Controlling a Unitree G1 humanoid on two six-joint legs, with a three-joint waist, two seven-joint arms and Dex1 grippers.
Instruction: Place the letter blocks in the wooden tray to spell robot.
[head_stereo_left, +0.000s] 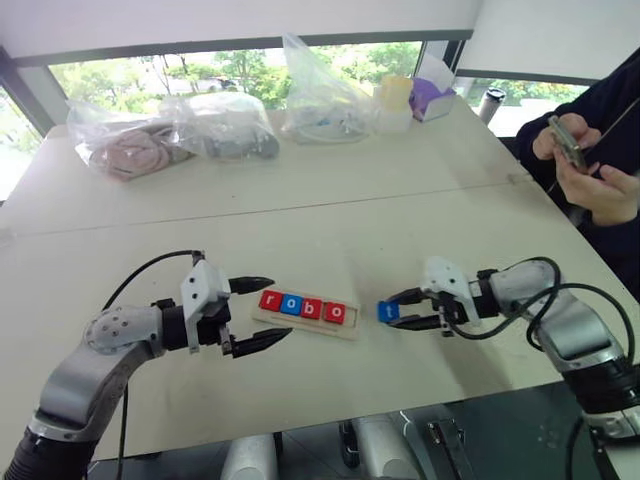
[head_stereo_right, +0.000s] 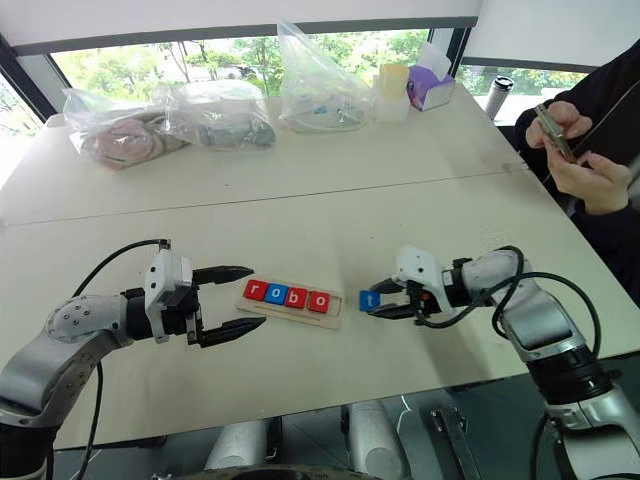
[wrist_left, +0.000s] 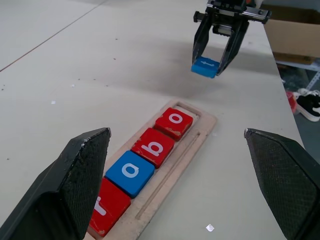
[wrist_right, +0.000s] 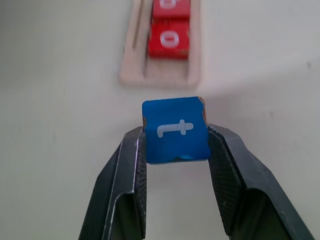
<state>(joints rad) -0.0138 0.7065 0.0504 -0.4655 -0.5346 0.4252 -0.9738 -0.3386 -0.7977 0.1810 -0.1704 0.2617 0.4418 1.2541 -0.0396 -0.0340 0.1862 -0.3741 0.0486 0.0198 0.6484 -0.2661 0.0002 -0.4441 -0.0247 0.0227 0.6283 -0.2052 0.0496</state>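
Observation:
The wooden tray lies on the table between my arms. It holds several letter blocks in a row reading r, o, b, o: red r, blue o, red b, red o. The slot at the tray's right end is bare. My right gripper is shut on the blue t block, just right of the tray and slightly above the table. At the tray's left end my left gripper stands open, holding nothing.
Plastic bags and small containers line the table's far edge. A person's hands hold a phone at the right side. The table's front edge runs close below both arms.

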